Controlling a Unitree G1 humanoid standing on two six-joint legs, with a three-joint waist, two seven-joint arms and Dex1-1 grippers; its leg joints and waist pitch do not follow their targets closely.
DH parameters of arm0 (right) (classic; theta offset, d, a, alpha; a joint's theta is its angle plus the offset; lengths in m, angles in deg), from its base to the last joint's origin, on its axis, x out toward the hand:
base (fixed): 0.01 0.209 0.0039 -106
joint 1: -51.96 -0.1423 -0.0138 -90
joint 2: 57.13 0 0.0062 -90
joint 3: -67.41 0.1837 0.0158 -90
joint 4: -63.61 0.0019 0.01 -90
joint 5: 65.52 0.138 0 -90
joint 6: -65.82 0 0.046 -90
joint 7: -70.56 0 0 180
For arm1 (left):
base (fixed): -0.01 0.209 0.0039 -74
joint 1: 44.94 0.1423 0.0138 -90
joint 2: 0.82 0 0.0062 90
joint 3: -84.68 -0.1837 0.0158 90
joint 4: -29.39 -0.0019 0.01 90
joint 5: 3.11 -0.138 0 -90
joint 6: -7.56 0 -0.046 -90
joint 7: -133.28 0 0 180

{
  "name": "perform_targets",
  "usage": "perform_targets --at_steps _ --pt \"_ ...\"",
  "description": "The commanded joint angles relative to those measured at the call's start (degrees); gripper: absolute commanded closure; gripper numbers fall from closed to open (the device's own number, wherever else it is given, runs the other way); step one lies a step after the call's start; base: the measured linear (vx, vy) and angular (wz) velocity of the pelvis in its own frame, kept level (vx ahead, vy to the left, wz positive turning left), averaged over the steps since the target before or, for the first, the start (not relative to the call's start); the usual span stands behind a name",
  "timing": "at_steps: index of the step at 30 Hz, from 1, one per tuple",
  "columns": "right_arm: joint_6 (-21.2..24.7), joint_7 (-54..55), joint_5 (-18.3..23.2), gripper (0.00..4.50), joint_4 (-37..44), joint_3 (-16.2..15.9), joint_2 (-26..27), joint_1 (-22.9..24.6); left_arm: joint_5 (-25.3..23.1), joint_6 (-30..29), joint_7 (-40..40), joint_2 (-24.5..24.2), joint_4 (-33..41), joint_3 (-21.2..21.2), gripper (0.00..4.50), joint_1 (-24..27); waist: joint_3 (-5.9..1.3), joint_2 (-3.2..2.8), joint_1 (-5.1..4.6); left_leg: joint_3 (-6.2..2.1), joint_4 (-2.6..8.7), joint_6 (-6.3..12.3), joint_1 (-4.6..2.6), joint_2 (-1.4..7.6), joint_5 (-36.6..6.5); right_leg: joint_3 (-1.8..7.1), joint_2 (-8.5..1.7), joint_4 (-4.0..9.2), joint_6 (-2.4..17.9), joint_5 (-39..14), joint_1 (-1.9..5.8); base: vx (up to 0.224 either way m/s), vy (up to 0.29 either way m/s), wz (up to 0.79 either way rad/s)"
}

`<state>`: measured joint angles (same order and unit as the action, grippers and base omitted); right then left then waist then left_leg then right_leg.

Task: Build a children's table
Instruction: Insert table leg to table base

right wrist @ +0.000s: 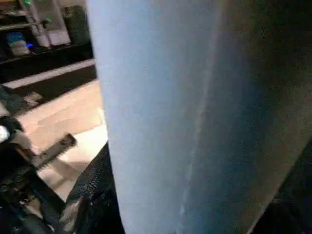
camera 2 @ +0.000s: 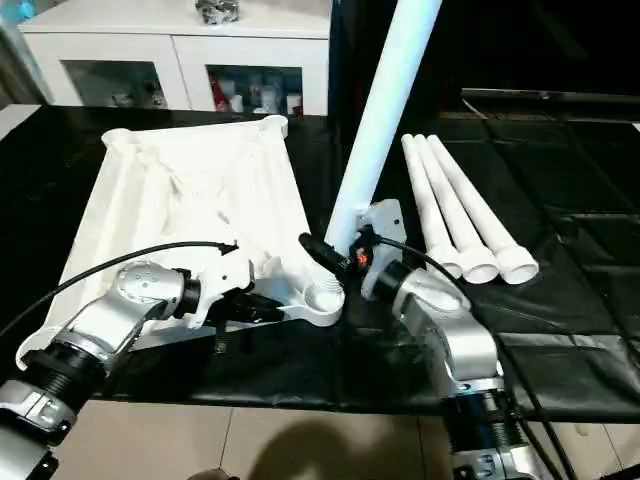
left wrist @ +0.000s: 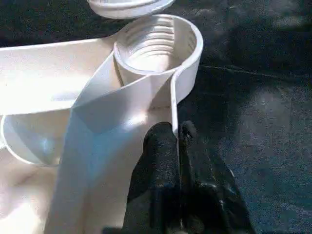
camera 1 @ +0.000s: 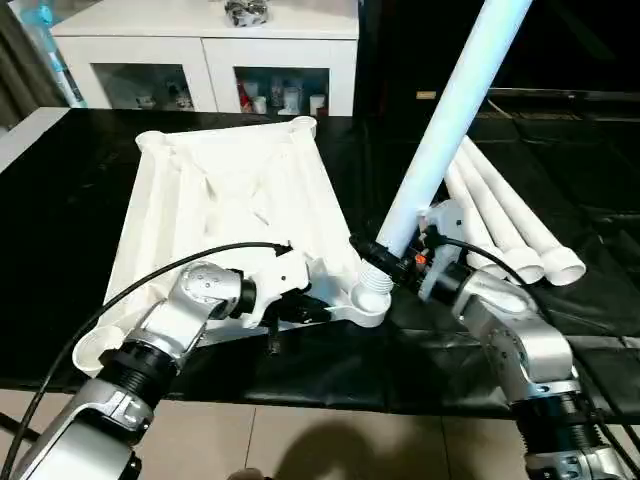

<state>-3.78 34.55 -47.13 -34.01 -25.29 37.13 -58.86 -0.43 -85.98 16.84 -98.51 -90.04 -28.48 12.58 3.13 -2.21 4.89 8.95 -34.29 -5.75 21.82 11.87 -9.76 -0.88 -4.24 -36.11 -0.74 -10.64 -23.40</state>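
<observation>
Tabletop [camera 1: 230, 210] rim pinched by left tool [left wrist: 176, 134]; right tool [camera 1: 392, 262] clamps leg [camera 1: 440, 130] above corner socket [left wrist: 156, 46].

Black-covered work surface with table parts

A black sheet [camera 1: 80, 220] covers the work surface. The white table top [camera 1: 230, 200] lies on it upside down, ribbed underside up, round sockets at its corners. Well to its right, three white legs [camera 2: 460, 215] lie side by side, touching, their wider ends toward the near edge. Pale floor tiles [camera 1: 320, 440] show below that edge.
</observation>
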Motion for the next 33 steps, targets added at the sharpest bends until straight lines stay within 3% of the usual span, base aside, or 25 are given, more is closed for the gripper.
perform_targets --at_steps 1,2,3,4,11,13,16,19,29,33 --pt "1.65 0.57 0.46 2.57 0.07 0.54 0.03 -0.79 -0.95 -0.96 0.61 -1.31 -0.75 0.07 4.50 1.23 -3.98 0.59 -0.27 0.72 4.28 -0.83 -0.67 0.00 -13.16 1.21 -2.12 4.79 9.46 -15.01 2.50 0.000 0.000 0.00" --pt "2.40 0.33 0.91 2.57 0.18 0.50 0.10 -0.75 -0.15 -1.63 1.01 -1.60 0.01 0.68 4.50 1.67 -3.91 0.66 -0.27 0.72 4.34 -0.82 -0.60 0.01 -13.25 1.20 -2.13 4.85 9.37 -15.25 2.51 0.000 0.000 0.00" --pt "2.81 0.12 1.21 2.57 0.25 0.51 0.17 -0.71 0.36 -1.93 1.37 -1.71 0.38 1.14 4.06 1.92 -3.95 0.62 -0.36 0.68 4.36 -0.88 -0.53 -0.03 -13.02 1.18 -2.14 4.78 9.35 -15.16 2.57 0.000 0.000 0.00" --pt "1.77 -1.02 1.33 2.57 0.20 0.17 0.27 -0.51 1.24 -3.06 1.67 -2.00 1.66 2.07 3.96 2.61 -3.96 0.59 -0.54 0.67 4.36 -0.90 -0.52 0.01 -13.15 1.17 -2.18 4.75 9.47 -15.01 2.53 0.000 0.000 0.00" --pt "0.11 -1.61 0.99 2.57 0.45 -0.73 0.81 -0.17 1.83 -5.14 1.19 -3.35 4.04 3.31 3.50 4.45 -4.01 0.45 -1.24 0.70 4.30 -0.23 -0.46 0.00 -12.24 1.09 -1.96 4.44 10.93 -11.26 2.56 0.000 0.000 0.00" --pt "0.18 -1.64 0.85 2.57 0.25 -0.74 0.92 -0.35 1.90 -5.74 1.38 -3.70 4.64 3.53 3.87 4.91 -3.96 0.50 -1.31 0.73 4.28 -0.17 -0.46 -0.02 -12.49 1.12 -2.00 4.50 10.84 -11.96 2.56 0.000 0.000 0.00" --pt "-0.32 -1.98 0.59 2.57 -0.12 -0.68 0.99 -0.58 1.96 -7.27 1.49 -3.98 5.42 4.01 3.90 5.48 -3.89 0.56 -1.29 0.74 4.35 -0.24 -0.52 0.06 -12.84 1.17 -2.09 4.63 10.55 -13.35 2.49 0.000 0.000 0.00" --pt "-0.50 -2.22 0.40 2.57 -0.36 -0.75 0.92 -0.75 1.96 -7.64 1.80 -4.14 5.19 3.99 4.31 5.55 -3.88 0.58 -1.48 0.74 4.34 -0.20 -0.44 -0.01 -12.74 1.17 -2.03 4.63 10.41 -13.24 2.52 0.000 0.000 0.00" --pt "-0.80 -2.48 -0.37 2.57 -1.37 -0.97 0.47 -0.97 -0.60 -4.69 1.18 -3.06 1.71 3.16 4.50 3.85 -3.73 0.52 -1.58 0.82 4.40 -0.47 -0.66 -0.05 -14.43 1.25 -1.98 5.07 9.87 -16.04 2.27 0.000 0.000 0.00" --pt "-1.58 -2.59 -1.18 2.57 -3.49 -1.02 0.50 -2.49 -2.39 0.12 -1.73 -0.60 -6.05 3.23 4.50 -0.92 -3.64 0.49 -1.48 0.86 4.38 -0.83 -0.86 -0.13 -15.86 1.28 -2.01 5.44 9.16 -18.98 2.04 0.000 0.000 0.00"
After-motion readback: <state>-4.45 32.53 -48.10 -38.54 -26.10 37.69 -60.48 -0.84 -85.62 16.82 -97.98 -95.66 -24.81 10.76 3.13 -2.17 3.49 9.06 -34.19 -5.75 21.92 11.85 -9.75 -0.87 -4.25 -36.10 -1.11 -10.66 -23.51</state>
